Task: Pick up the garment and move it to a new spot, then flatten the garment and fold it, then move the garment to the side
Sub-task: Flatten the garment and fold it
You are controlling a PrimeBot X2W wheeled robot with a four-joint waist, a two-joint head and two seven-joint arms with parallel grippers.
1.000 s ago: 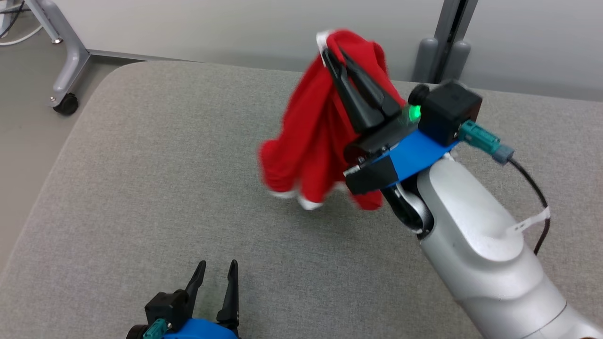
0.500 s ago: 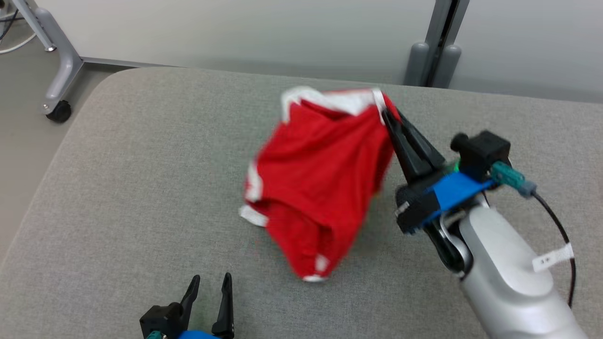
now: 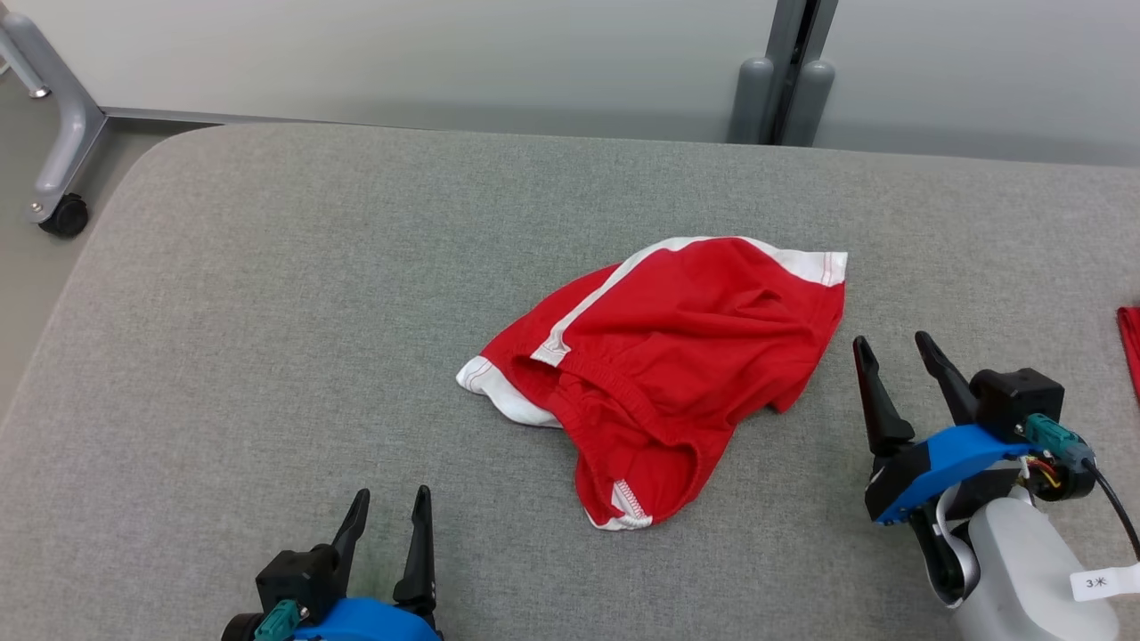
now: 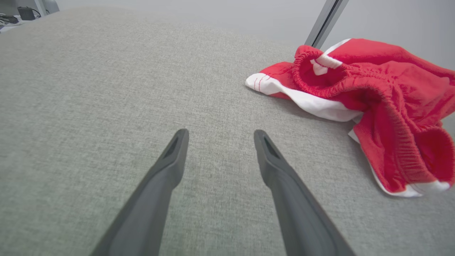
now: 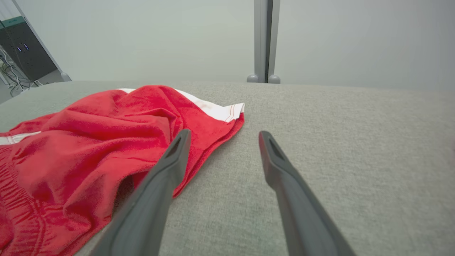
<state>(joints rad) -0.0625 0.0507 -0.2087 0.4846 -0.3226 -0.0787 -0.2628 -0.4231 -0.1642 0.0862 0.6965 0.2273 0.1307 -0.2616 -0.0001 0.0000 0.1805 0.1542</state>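
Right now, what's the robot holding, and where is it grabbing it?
Nothing is held. The left gripper and right gripper are open and empty; the red shorts lie on the table.

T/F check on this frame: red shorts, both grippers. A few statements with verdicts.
1. The red shorts lie on the gray padded table. True.
2. The left gripper is open, apart from the shorts. True.
3. The right gripper is clamped on the shorts. False: its jaws are open and empty, beside the shorts' right edge.
4. The shorts are flat and neatly folded. False: they lie rumpled, with the waistband bunched open.
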